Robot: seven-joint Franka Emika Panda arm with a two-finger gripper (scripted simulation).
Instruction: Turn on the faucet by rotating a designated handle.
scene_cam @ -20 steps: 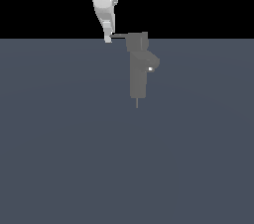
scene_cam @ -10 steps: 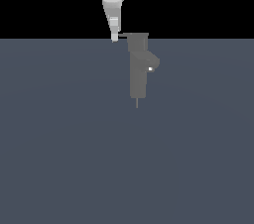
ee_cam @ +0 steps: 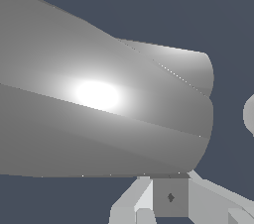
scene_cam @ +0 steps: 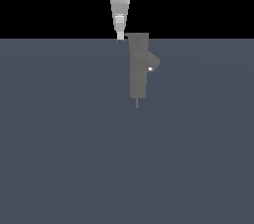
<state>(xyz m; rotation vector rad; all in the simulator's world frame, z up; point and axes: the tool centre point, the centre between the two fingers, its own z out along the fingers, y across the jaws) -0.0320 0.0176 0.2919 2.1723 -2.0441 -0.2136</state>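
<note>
Grey and matte, the faucet (scene_cam: 138, 69) stands upright on the dark slate-blue bench (scene_cam: 64, 158), near the far edge of that surface and a little toward the exterior view's right of centre. A blocky cap tops its column, and a short rounded spout nub with a white dot juts out on the exterior view's right side. From the cap, the handle (scene_cam: 126, 35) shows only as a thin short sliver pointing toward the exterior view's left. The white hand (scene_cam: 119, 35) comes down from above against the black background, tapering to a narrow tip that sits right at the end of that sliver, touching it or just beside it; which of the two cannot be told. Whether the hand is spread or pressed together cannot be told either, since only one narrow tip shows. In the wrist view a large pale grey body fills most of the picture, sharp-edged, with a bright white highlight.
</note>
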